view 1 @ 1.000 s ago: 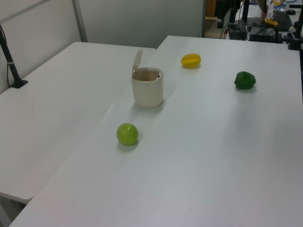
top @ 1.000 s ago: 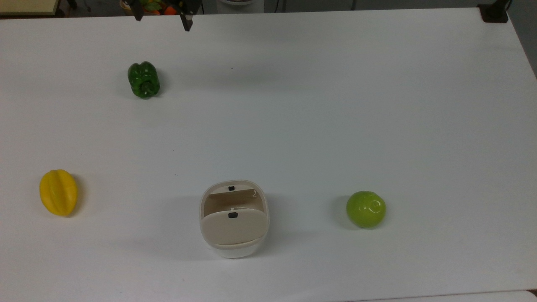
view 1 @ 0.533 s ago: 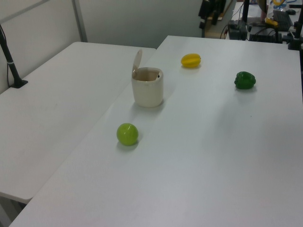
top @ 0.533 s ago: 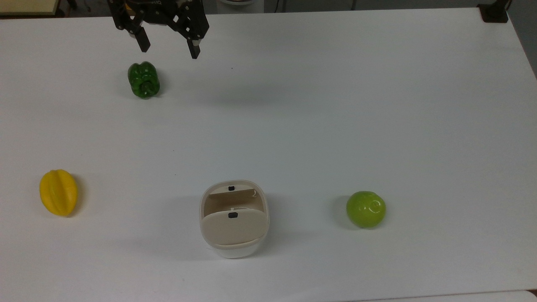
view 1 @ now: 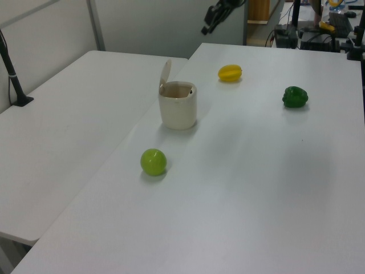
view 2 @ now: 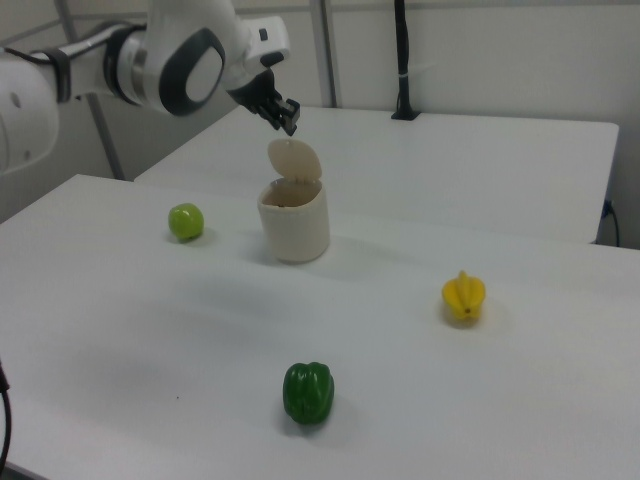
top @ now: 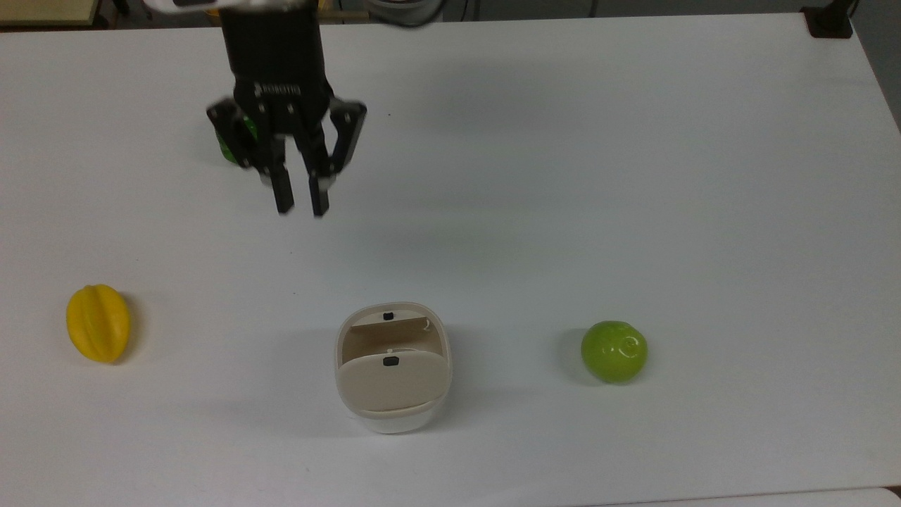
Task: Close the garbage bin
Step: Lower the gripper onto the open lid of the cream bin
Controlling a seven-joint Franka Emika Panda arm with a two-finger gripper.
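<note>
The small cream-white rounded-square plastic garbage bin is sitting on the white table near the top view's bottom edge, between the yellow ridged starfruit at the top view's left and the round lime-green fruit at the top view's right. Its beige flat hinged lid with a small black tab is standing nearly upright, leaving the mouth open, so the closing is not yet done. Farther off, the black two-finger claw is hanging high above the table with nothing in it, its fingers drawn close with a narrow gap between them, likely so the tips can push the lid down rather than grip it. Beyond it, the dark green bell pepper is lying well apart from the bin.
</note>
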